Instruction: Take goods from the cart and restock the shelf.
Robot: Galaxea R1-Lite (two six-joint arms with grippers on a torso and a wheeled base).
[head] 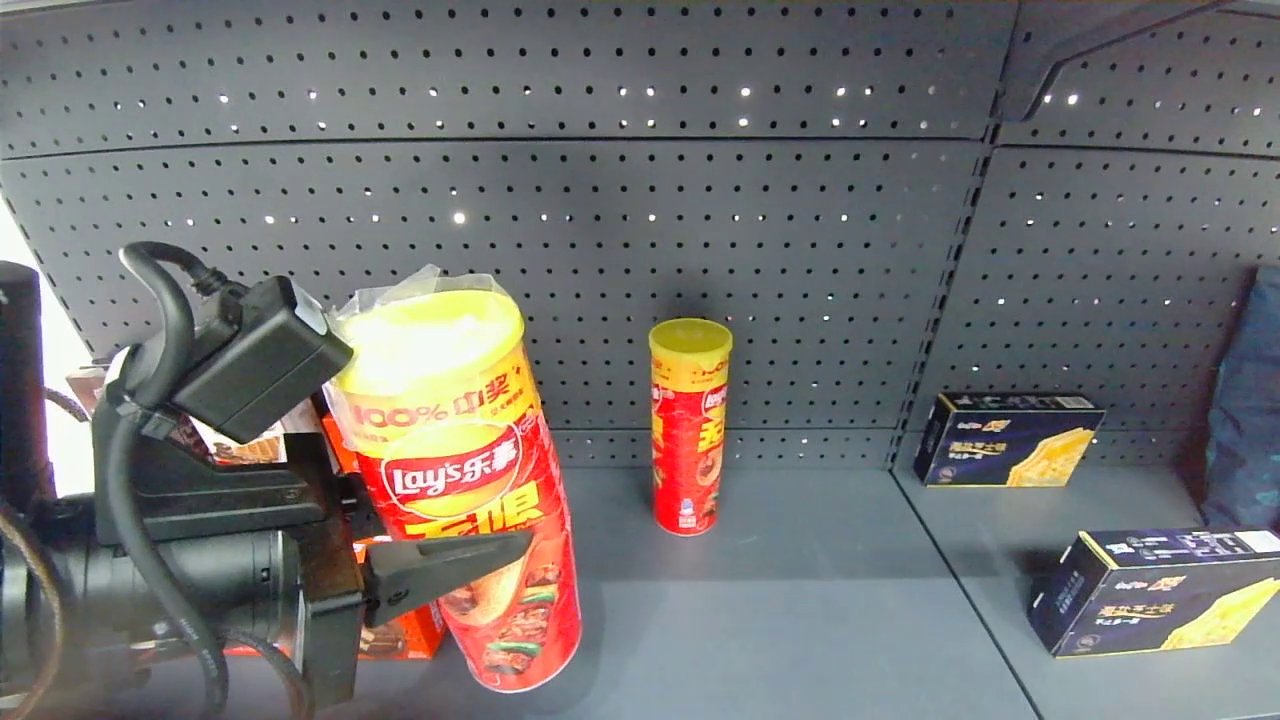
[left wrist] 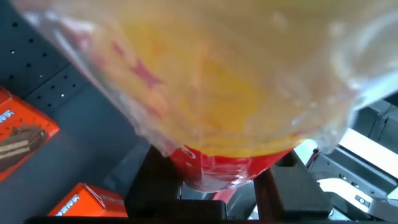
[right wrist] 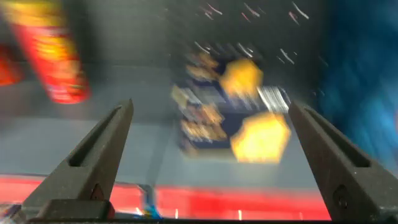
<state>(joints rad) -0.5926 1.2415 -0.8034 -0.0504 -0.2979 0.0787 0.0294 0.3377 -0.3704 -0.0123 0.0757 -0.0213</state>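
Observation:
My left gripper (head: 490, 565) is shut on a large red chip can (head: 470, 500) with a yellow lid under clear wrap. The can is tilted over the shelf's left part, its lower end close to the shelf board (head: 780, 600). In the left wrist view the can (left wrist: 230, 93) looms over the gripper (left wrist: 221, 186), its red body between the two fingers. A second, smaller-looking chip can (head: 689, 430) stands upright at the back middle of the shelf. My right gripper (right wrist: 210, 109) is open and holds nothing. It faces the shelf, with the standing can (right wrist: 53, 53) off to one side.
Orange boxes (head: 400, 625) sit behind the held can, also seen as orange boxes (left wrist: 25, 134) from the left wrist. Two dark blue boxes (head: 1005, 438) (head: 1160, 590) lie on the right shelf section, with a blue bag (head: 1245, 420) at the far right. A pegboard wall (head: 700, 250) backs the shelf.

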